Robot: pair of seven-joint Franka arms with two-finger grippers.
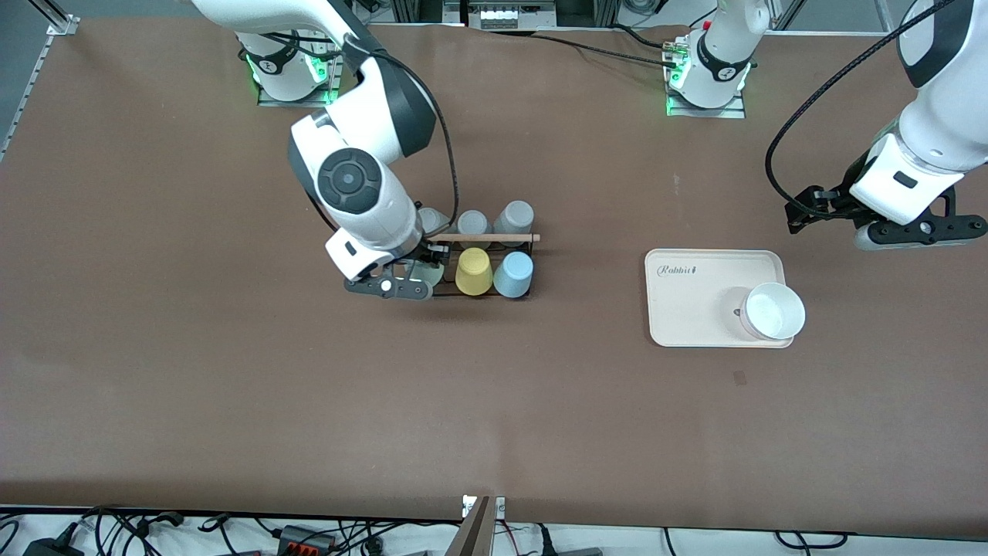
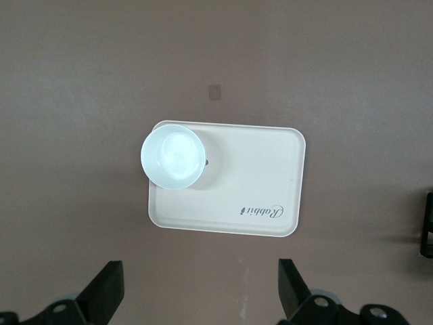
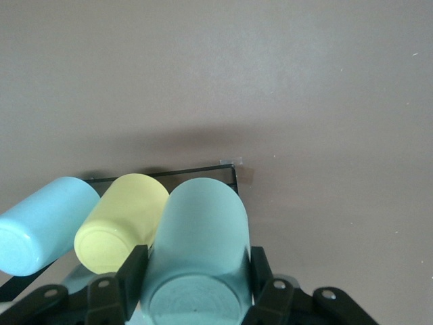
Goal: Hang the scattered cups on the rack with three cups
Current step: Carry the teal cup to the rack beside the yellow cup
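Reader: Step in hand?

Legend: Placement of the mint-green cup (image 3: 199, 230). The right end effector (image 3: 196, 271) is clenched on it, one finger on each side of the cup. It holds the cup mouth-down over the rack (image 1: 463, 296), at the end toward the right arm's end of the counter (image 1: 231, 386), in the middle of the front view. The peg beneath is hidden, but the cup is not yet seated.

Reader: And the next move?

Legend: Probably a straight descent until the cup bears on its peg, then release and a vertical lift. It needs to clear the yellow cup (image 1: 473, 271) just beside it.

Reader: How do the task's things look?

Legend: The mint-green cup is a plain, smooth, handleless tumbler with a flat base facing the right wrist camera. The light blue cup (image 1: 513, 274) is of the same form and already sits inverted on the rack, beside the yellow one. Grey cups (image 1: 515, 220) fill the row farther from the front camera, past the wooden rod (image 1: 486, 238).

Reader: The other arm?

Legend: It waits. The left end effector (image 2: 199, 291) hangs released, fingers wide, over the cream tray (image 1: 695, 301), which carries a white bowl (image 1: 772, 311).
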